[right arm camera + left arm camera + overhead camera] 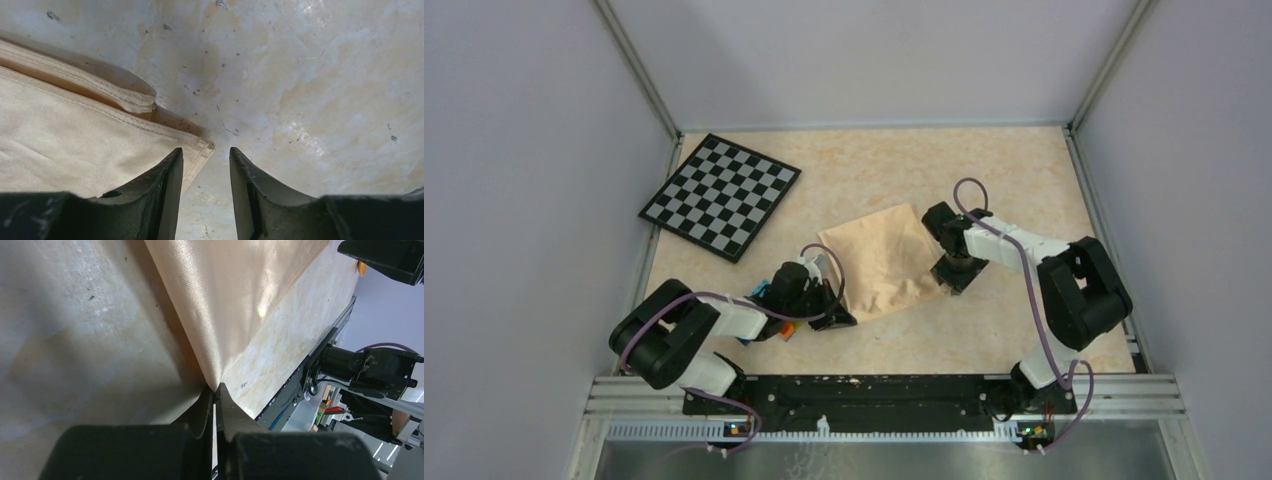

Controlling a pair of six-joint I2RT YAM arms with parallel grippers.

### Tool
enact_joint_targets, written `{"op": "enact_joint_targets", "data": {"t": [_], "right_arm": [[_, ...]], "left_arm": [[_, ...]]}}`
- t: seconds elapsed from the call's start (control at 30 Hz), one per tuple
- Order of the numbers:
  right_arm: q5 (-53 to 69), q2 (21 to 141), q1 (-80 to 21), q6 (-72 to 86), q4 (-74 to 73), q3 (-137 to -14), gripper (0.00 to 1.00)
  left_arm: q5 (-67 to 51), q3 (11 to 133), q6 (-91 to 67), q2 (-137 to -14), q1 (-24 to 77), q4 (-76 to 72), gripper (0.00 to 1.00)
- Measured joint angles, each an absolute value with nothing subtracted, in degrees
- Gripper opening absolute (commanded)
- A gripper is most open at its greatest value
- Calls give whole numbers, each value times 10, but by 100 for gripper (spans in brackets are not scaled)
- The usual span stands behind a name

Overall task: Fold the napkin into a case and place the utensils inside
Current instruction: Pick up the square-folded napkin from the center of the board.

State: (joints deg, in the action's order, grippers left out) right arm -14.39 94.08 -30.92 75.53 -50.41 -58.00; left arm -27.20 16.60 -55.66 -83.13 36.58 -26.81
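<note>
The peach-orange napkin (879, 262) lies folded in layers in the middle of the table, its cloth (225, 300) stretching away from my left fingers. My left gripper (837, 317) is shut on the napkin's near left corner, pinched at the tips (216, 388). My right gripper (951, 280) is open at the napkin's right side. Its fingers straddle the hemmed corner (197, 146), which lies beside the left finger (167, 180); a second folded layer (135, 102) shows behind. The gap (206, 152) holds mostly bare table. No utensils are in view.
A black-and-white checkerboard (721, 195) lies at the back left. Coloured toy bricks (786, 329) sit under my left wrist. Metal rails (884, 385) edge the table's front, and grey walls enclose the other sides. A small orange bit (361, 267) shows under the right arm.
</note>
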Motion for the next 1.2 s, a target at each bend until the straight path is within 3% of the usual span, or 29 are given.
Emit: {"op": "enact_joint_targets", "data": {"t": [0.6, 0.93, 1.0, 1.2], "right_arm": [[-144, 968, -309, 777, -490, -585, 38], [-136, 948, -309, 825, -452, -554, 10], [-136, 939, -309, 832, -440, -540, 0], [-137, 935, -311, 840, -447, -542, 0]], "left_arm": [[-272, 166, -557, -831, 366, -268, 0], [-271, 162, -559, -827, 366, -268, 0], [-271, 162, -559, -826, 366, -267, 0], [-271, 161, -559, -822, 366, -264, 0]]}}
